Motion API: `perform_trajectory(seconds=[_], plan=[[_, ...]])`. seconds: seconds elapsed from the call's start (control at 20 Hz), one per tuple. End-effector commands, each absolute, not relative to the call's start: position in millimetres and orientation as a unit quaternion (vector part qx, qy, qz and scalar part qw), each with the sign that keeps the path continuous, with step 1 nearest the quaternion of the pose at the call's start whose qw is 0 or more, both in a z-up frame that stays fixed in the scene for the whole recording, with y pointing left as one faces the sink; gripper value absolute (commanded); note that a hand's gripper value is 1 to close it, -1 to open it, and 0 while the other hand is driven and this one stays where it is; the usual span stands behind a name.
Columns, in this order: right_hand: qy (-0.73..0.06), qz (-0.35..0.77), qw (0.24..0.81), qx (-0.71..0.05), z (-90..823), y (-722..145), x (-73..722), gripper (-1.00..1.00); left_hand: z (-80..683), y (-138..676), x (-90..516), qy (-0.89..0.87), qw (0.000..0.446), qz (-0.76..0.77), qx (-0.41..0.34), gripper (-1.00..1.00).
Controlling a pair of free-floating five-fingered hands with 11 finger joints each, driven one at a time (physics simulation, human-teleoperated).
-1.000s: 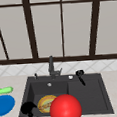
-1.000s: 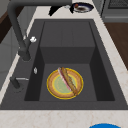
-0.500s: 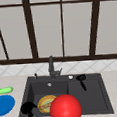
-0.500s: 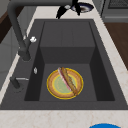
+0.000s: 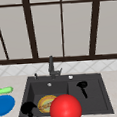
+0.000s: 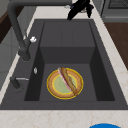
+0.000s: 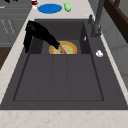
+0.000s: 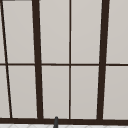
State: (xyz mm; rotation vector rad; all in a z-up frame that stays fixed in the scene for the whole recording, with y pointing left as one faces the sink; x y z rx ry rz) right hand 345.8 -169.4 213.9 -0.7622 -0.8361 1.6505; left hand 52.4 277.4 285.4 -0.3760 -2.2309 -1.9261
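Front view: the left hand (image 5: pixel 28 108) hangs low at the lower left of the frame, over the sink's (image 5: pixel 104 91) front-left corner, just beside the plate (image 5: pixel 42 102); whether its fingers are spread or curled I cannot tell. The right hand (image 5: pixel 82 85) floats right of centre above the sink's shallow right half, one dark finger trailing downward; nothing in it that I can make out. A big red ball (image 5: pixel 65 109) sits bottom centre, covering part of the plate. A blue dish (image 5: pixel 3 104) and a green thing (image 5: pixel 5 90) lie on the counter at far left.

Left side view: the plate (image 6: pixel 53 86) rests flat on the basin floor, centre frame, a hot dog (image 6: pixel 68 80) lying slantwise across it. A hand (image 6: pixel 78 7) hovers at the top edge past the sink's far rim. The faucet (image 6: pixel 18 37) arches in from the upper left.

Right side view: a hand (image 7: pixel 37 33) at upper left reaches down, long fingers stretched toward the plate (image 7: pixel 71 47), tips at its near rim.

Upper view: window (image 8: pixel 70 60) panes, faucet tip at the bottom edge.
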Motion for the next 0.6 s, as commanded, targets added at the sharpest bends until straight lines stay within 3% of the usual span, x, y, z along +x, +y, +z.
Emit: perform_trajectory(seconds=[0.0, 0.55], plan=[[-0.353, 0.687, 0.554, -0.309, 209, -171, 316, -1.0, 285, 277, 52, -0.748, 0.085, -0.646, -0.126, 0.0], [-0.358, 0.682, 0.561, -0.304, 203, -185, 229, -1.0, 285, 277, 52, -0.748, 0.085, -0.646, -0.126, 0.0]])
